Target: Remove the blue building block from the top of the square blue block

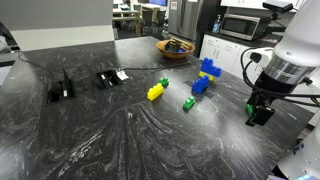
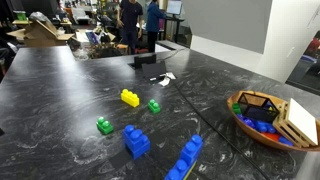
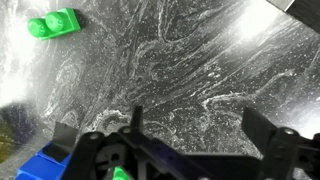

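Note:
The square blue block point(image 1: 199, 90) sits on the dark marble table, with the blue building block point(image 1: 203, 80) on top of it. The stack also shows in an exterior view, block point(image 2: 133, 133) over block point(image 2: 139, 148). My gripper point(image 1: 258, 113) hangs above the table, well apart from the stack toward the table edge. In the wrist view my gripper point(image 3: 200, 125) is open and empty over bare marble. A blue corner point(image 3: 40, 168) shows at the lower left; I cannot tell which blue piece it is.
A longer blue piece with yellow attached point(image 1: 208, 68) lies beside the stack. A yellow brick point(image 1: 155, 92) and two green bricks point(image 1: 164, 82) point(image 1: 189, 103) lie nearby. A wooden bowl point(image 1: 176, 46) holds toys. Two black objects point(image 1: 62, 90) point(image 1: 110, 77) lie further along.

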